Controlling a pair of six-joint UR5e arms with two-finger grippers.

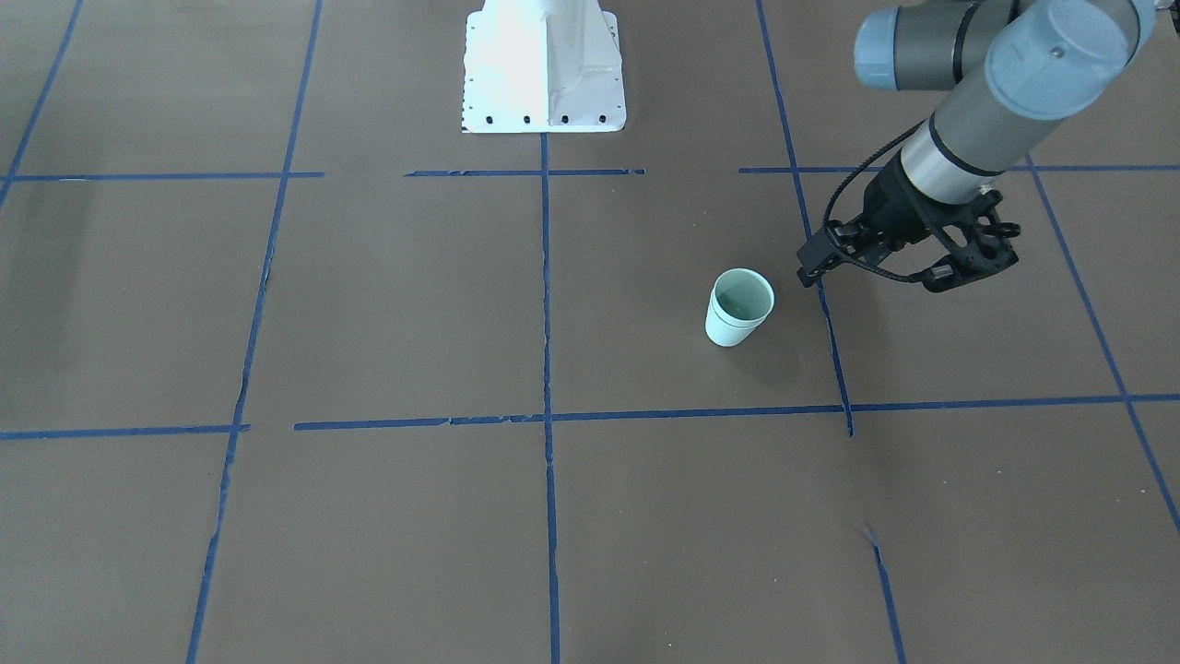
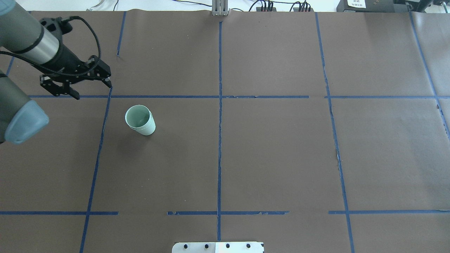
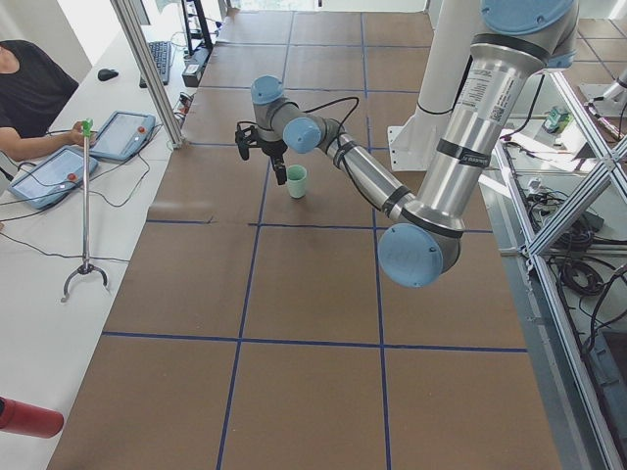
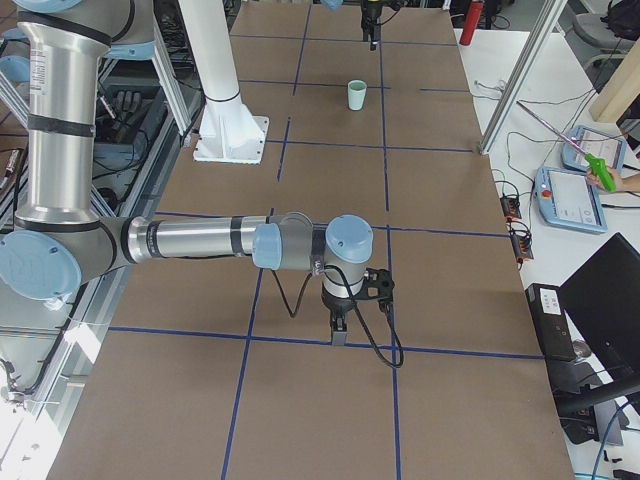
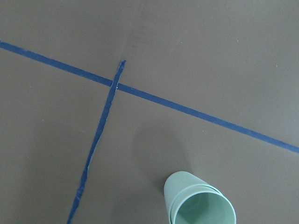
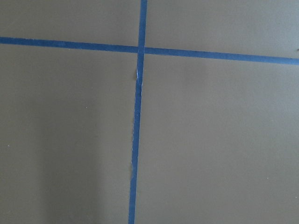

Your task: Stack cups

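On the left half of the table (image 2: 281,158), the cups (image 2: 140,120) are sitting as 1 upright stack. I'm seeing 2 rims, 1 just under the other, so 1 cup is nesting inside the other. The stack is standing by itself on the brown paper, near a crossing of the blue tape lines (image 2: 219,140), and nothing is touching it.

Left gripper (image 2: 92,90) is hovering near the stack, off to its left and raised above the table. Its jaws are standing wide apart and holding nothing. The left wrist view is looking down past that tape crossing, with the stack's mouth showing at the bottom edge.

Right gripper (image 4: 338,335) is hanging well apart from all this, way off toward the robot's right end of the table, pointing down at a tape line. It's only showing in the right side view, and its jaws are wide apart. Its wrist view is giving me nothing but paper and tape.

So I'm reading the stacking itself as done. What's left, I'm guessing, is just getting the left arm clear without nudging the stack.
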